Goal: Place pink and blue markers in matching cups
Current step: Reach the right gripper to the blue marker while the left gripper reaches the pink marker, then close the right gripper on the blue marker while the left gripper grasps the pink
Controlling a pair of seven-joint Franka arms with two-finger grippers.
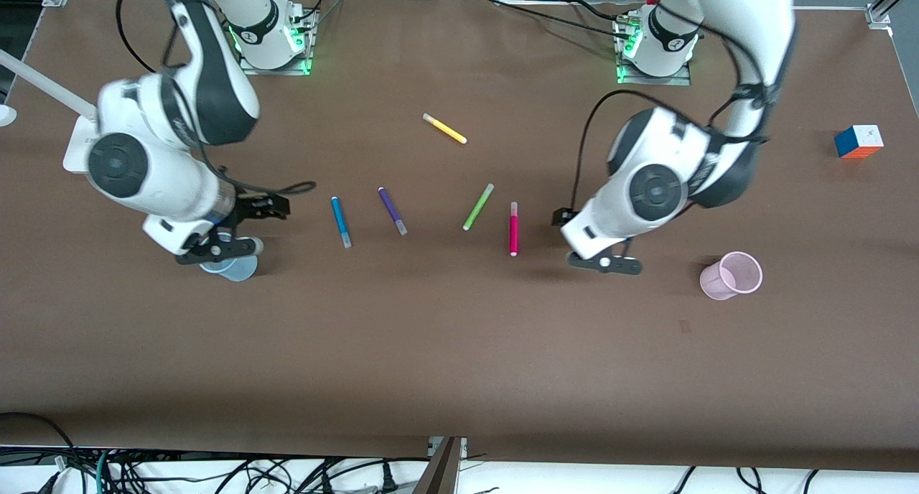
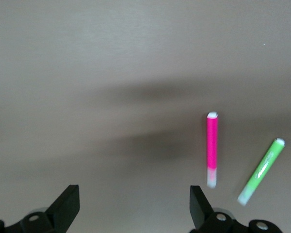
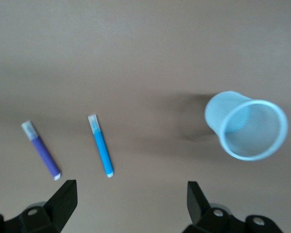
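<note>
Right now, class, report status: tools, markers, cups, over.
Left tool open, empty, near pink marker. Right tool open, empty, above blue cup. Blue marker on table; pink cup empty. Purple marker, green marker lie between.

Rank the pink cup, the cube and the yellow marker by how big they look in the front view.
1. pink cup
2. cube, less area
3. yellow marker, about as long as the cup is wide, but far slimmer

Blue cup point(image 3: 246, 125) upright – blue marker point(image 3: 101, 144), purple marker point(image 3: 41, 149) lying nearby; right gripper point(image 3: 131, 201) fingers apart.
</note>
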